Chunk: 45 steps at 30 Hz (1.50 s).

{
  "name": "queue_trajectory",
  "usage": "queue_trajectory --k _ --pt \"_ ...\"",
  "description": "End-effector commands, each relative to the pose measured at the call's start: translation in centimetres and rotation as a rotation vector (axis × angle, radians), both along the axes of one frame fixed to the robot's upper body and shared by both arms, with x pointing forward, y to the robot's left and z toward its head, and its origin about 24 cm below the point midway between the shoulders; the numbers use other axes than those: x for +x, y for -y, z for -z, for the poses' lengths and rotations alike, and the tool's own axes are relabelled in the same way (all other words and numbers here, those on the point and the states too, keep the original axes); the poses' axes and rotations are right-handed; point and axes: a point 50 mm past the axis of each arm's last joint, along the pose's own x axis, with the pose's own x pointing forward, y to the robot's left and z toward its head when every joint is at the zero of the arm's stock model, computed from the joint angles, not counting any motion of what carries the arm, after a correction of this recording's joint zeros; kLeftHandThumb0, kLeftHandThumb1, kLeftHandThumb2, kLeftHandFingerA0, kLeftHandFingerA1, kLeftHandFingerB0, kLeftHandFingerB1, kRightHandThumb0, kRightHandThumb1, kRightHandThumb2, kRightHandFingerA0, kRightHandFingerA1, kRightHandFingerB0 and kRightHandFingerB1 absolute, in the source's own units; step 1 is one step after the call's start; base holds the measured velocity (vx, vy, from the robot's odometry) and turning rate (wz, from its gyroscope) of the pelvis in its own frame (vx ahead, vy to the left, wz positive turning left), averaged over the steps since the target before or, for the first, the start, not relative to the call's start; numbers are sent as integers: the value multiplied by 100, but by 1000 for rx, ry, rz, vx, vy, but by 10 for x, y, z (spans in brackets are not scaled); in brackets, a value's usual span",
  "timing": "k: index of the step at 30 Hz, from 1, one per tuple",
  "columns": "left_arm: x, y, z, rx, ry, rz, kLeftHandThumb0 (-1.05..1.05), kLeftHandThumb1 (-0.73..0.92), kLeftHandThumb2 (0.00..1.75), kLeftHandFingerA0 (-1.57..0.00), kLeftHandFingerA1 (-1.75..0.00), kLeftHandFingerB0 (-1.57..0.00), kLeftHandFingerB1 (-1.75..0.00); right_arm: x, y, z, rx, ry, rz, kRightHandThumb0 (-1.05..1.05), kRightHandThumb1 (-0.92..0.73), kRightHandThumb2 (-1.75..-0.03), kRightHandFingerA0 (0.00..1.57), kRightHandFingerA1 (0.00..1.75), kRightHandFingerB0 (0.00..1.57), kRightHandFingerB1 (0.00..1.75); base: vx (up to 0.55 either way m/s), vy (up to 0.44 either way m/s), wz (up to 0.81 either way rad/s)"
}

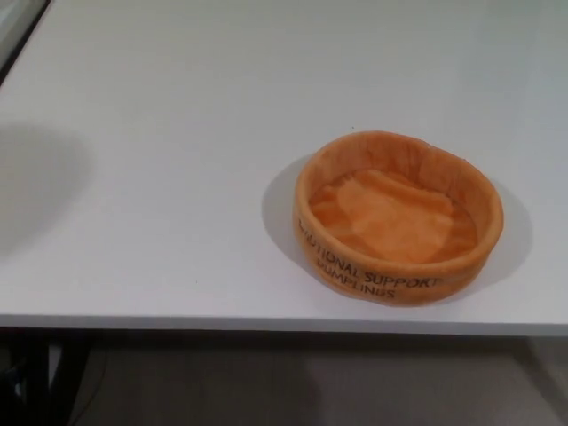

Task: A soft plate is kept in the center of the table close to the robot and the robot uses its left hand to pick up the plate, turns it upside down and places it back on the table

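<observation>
- I see the plate (398, 216): soft orange fabric, round, raised rim, dark lettering on the near outer wall; readable part says "SUPPORT".
- It sits open side up, and I see nothing in it but its wrinkled fabric floor.
- It lies on the white table (160, 213), right of centre, near the front edge.
- Neither hand is in my view, so I can't tell their finger state.
</observation>
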Motion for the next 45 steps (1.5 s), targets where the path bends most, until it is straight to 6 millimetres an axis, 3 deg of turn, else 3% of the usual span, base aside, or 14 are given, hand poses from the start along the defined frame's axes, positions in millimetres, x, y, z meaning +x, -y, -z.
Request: queue_trajectory --k 1,15,22,25,26,30,34,35,36,38,40,43,44,45 --pt "4 -3 -39 -72 332 12 -96 90 68 -16 -39 -18 -26 5 4 -52 45 293 -215 -86 -78 -113 9 46 0 19 0 0 0" --pt "-1 -3 -40 -100 363 15 -95 90 68 -15 -39 -18 -26 -3 5 -49 75 313 -176 -83 -92 -69 23 31 12 24 0 0 0" --pt "-2 -3 -41 -110 372 11 -101 72 88 -11 -43 -16 -35 -1 7 -47 82 307 -172 -83 -74 -107 14 44 6 34 0 0 0" --pt "-3 -3 -41 -105 381 8 -99 86 71 -16 -40 -16 -27 0 4 -50 88 315 -179 -84 -91 -69 22 32 12 24 0 0 0" --pt "-3 -3 -41 -106 382 6 -97 91 68 -17 -39 -20 -26 0 4 -51 83 315 -183 -85 -75 -109 14 45 4 32 0 0 0" --pt "-4 -4 -42 -109 384 3 -95 92 69 -15 -39 -18 -26 0 5 -50 76 307 -182 -84 -92 -70 23 31 12 24 0 0 0" --pt "-4 -6 -45 -100 401 -13 -95 92 69 -16 -39 -18 -26 2 7 -46 89 317 -207 -85 -75 -108 12 44 5 25 0 0 0" --pt "-3 -8 -49 -90 425 -22 -38 39 106 -1 -51 0 -49 2 6 -48 87 325 -218 -86 -78 -113 13 46 0 20 0 0 0" --pt "-4 -8 -49 -91 426 -23 -38 39 106 -1 -51 0 -49 2 6 -49 85 326 -219 -86 -78 -113 13 46 0 20 0 0 0" --pt "-4 -10 -52 -92 441 -41 -95 92 71 -16 -38 -16 -27 1 5 -51 80 324 -229 -86 -79 -114 11 47 0 19 0 0 0" --pt "0 -14 -61 -102 494 -73 -38 42 107 -1 -51 0 -48 1 6 -49 82 318 -224 -83 -76 -112 12 47 0 22 0 0 0" --pt "2 -17 -68 -84 530 -87 -38 41 107 -1 -51 0 -48 0 5 -51 80 323 -230 -79 -75 -110 10 46 0 25 0 0 0" --pt "4 -18 -72 -83 544 -95 -96 92 72 -17 -37 -16 -27 1 5 -51 77 323 -231 -83 -77 -112 12 47 0 22 0 0 0" --pt "5 -20 -76 -78 558 -98 -38 38 105 -1 -51 0 -48 1 5 -51 75 324 -233 -86 -79 -113 11 46 0 19 0 0 0"
